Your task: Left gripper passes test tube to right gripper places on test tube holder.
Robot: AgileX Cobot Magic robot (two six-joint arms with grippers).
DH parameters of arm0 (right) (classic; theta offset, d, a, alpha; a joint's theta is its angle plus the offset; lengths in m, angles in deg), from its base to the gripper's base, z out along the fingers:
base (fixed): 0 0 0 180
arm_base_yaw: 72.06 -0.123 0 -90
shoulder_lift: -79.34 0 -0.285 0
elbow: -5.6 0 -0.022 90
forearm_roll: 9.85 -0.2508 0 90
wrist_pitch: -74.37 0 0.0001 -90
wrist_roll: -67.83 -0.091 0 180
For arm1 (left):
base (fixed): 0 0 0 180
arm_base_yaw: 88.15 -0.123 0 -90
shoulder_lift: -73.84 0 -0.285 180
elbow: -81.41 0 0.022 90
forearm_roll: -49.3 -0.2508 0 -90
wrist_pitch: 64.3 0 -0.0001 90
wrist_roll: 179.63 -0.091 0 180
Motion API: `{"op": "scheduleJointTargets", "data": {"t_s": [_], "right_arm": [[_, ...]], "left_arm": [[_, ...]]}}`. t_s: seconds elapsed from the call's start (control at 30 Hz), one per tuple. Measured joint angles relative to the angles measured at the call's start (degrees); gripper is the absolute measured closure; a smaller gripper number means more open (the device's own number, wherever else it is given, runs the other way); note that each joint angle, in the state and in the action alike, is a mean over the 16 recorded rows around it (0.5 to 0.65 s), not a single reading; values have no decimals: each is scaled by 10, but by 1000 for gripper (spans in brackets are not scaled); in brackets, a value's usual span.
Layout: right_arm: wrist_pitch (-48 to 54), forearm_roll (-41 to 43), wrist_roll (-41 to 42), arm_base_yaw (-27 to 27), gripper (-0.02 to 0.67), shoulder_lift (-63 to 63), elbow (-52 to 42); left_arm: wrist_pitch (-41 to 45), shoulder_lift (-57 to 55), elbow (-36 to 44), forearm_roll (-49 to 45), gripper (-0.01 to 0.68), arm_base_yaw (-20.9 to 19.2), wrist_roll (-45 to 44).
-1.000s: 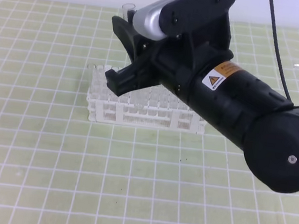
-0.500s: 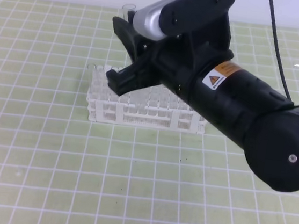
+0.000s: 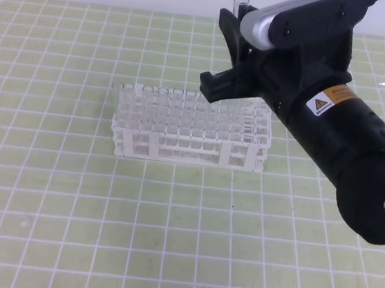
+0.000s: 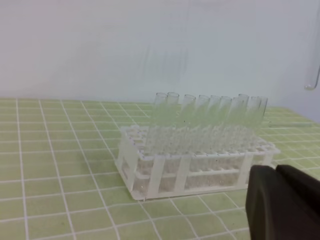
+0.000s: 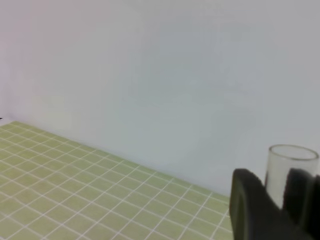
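Clear glass test tube (image 3: 242,4) is sitting clamped upright in the right gripper (image 3: 223,60), now swinging from the test tube holder's (image 3: 186,147) left end toward its right end, hunting an empty hole. Left gripper (image 4: 280,202), pinched shut and empty, is low in front of the holder.

A pale green mat ruled with a white square grid (image 3: 48,190) covers the whole work surface and runs back to a plain white, matte wall (image 4: 100,45). The wall meets the mat in a straight line along the far edge. Light is soft and even, with only faint shadows on the mat and no strong glare anywhere on the wall
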Motion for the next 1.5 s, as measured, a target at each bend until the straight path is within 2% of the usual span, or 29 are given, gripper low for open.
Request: {"op": "scheduleJointTargets", "data": {"t_s": [0.4, 0.93, 1.17, 1.5], "right_arm": [[-9, -8, 0, 35, 551, 0, -6], [31, -25, -1, 139, 552, 0, -6], [31, 2, -16, 159, 552, -7, -6], [8, 62, -66, 162, 552, -31, -6]], "left_arm": [[4, 2, -3, -2, 675, 0, 0], [6, 2, -3, -4, 675, 0, 0], [8, 2, -3, -4, 675, 0, 0], [15, 3, -4, -3, 675, 0, 0]]}}
